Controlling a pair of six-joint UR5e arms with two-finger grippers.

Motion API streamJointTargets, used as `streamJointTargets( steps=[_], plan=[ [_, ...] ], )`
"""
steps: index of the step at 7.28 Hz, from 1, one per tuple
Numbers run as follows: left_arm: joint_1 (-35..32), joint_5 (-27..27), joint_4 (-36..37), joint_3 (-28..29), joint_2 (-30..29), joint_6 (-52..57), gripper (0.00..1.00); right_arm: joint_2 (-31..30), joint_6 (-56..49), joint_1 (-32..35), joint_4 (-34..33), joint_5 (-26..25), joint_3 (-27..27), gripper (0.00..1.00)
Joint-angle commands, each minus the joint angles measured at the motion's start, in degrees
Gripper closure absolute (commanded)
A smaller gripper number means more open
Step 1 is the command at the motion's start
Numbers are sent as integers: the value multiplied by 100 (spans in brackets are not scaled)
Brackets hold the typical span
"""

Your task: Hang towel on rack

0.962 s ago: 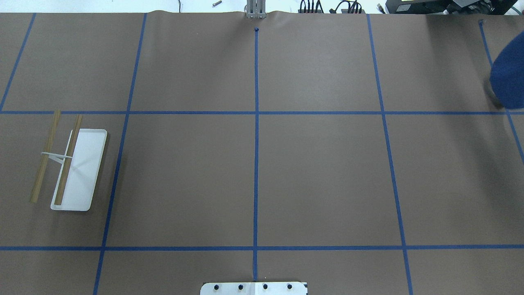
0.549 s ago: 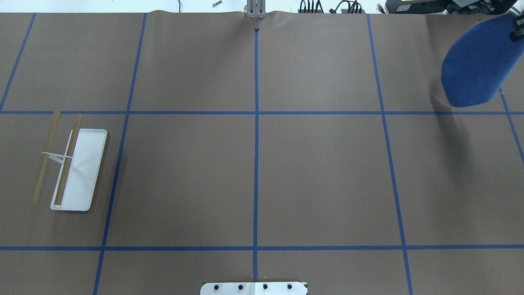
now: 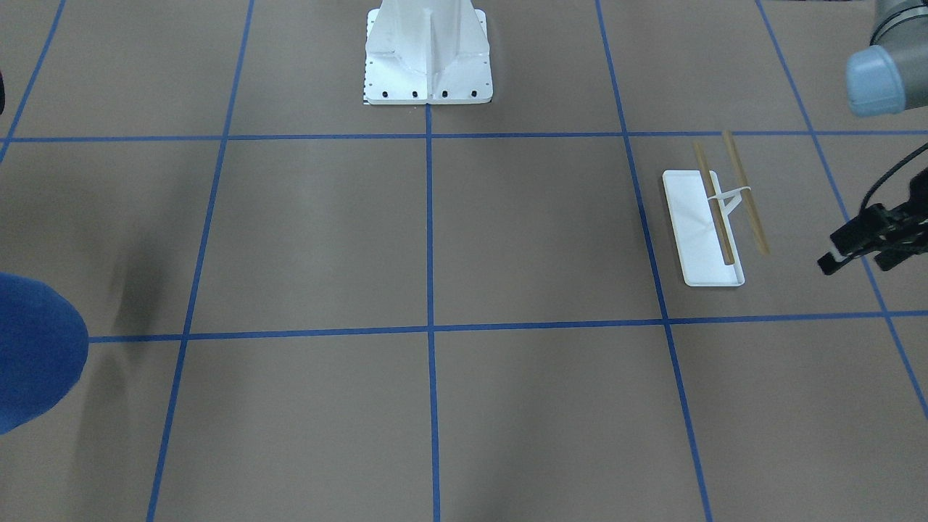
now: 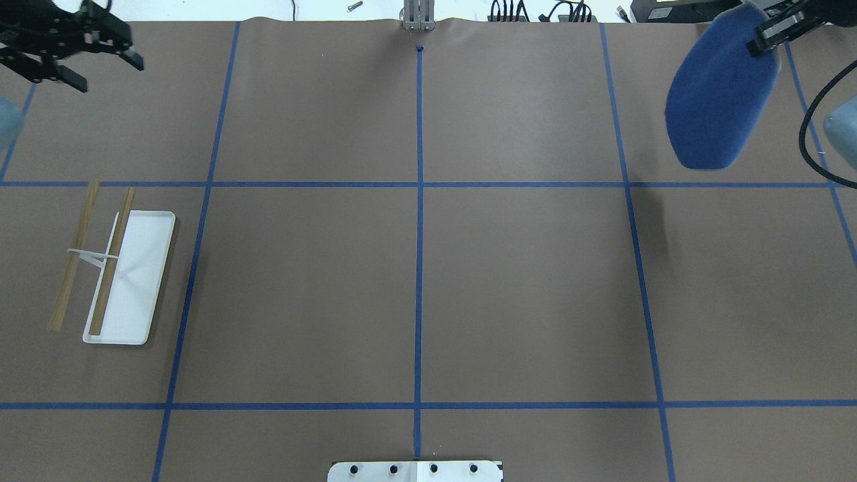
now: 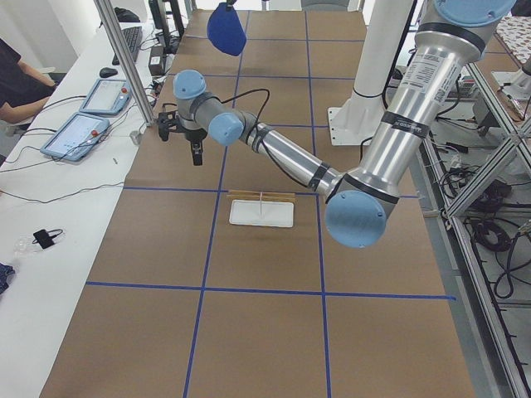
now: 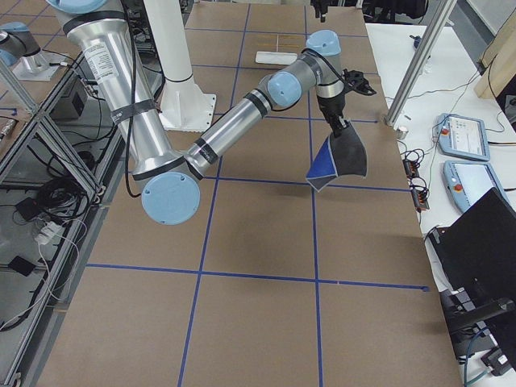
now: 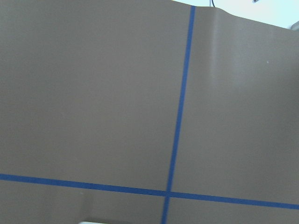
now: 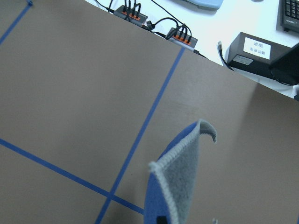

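The towel (image 4: pixel 720 100) hangs aloft — pinched in the right jaws, far forward.

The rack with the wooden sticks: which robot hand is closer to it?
Left. The left hand hangs open beyond the rack at the same table end; the right hand holds the towel at the opposite end.

Blue towel (image 4: pixel 720 107) dangles aloft, well apart from the white, wooden-rodded rack (image 4: pixel 140 268) standing upright.
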Motion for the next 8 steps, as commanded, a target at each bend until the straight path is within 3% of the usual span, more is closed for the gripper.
streamJointTargets(
  steps=[1, 4, 7, 8],
  plan=[
    [666, 17, -229, 6, -560, -1504, 2, 281, 1026, -893, -24, -742, 455, 100],
    [1213, 17, -916, 164, -1333, -2790, 2, 633, 1398, -2053, -24, -1858, 745, 100],
    [1828, 744, -1519, 383, -1879, -3387, 3, 642, 1514, -3047, -15, -2791, 966, 100],
    [1907, 755, -1880, 559, -1924, -3565, 3, 660, 1662, -3268, -15, -2811, 1123, 100]
  ],
)
